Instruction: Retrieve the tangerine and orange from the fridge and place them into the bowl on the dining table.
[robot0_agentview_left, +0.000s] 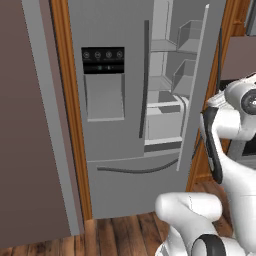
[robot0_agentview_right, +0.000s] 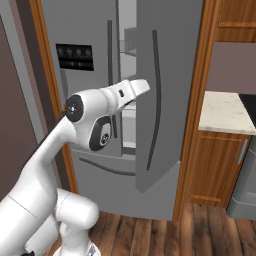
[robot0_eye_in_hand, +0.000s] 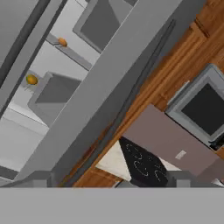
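Nearest your cameras is the robot's own white arm (robot0_agentview_right: 95, 120), rising from the base and reaching toward the fridge (robot0_agentview_left: 115, 100) ahead of you. In the left base view the fridge's left door, with its black control panel (robot0_agentview_left: 103, 60) and recessed dispenser (robot0_agentview_left: 105, 97), is shut, while the right door (robot0_agentview_right: 160, 90) stands swung open, showing pale shelves and grey door bins (robot0_agentview_left: 187, 37) inside. From the hand view, rolled well over, you look along the edge of that open door and its long dark handle (robot0_eye_in_hand: 131, 96) into the fridge: two small orange fruits sit on the shelves there, one (robot0_eye_in_hand: 62, 42) on a shelf edge, the other (robot0_eye_in_hand: 31, 80) just beside a grey bin (robot0_eye_in_hand: 54, 94); you cannot tell which is the tangerine and which the orange. The gripper stands wide and holds nothing. To the right of the fridge you see a wooden cabinet with a pale stone counter (robot0_agentview_right: 222, 112), and wooden floor (robot0_agentview_right: 200, 230) below.
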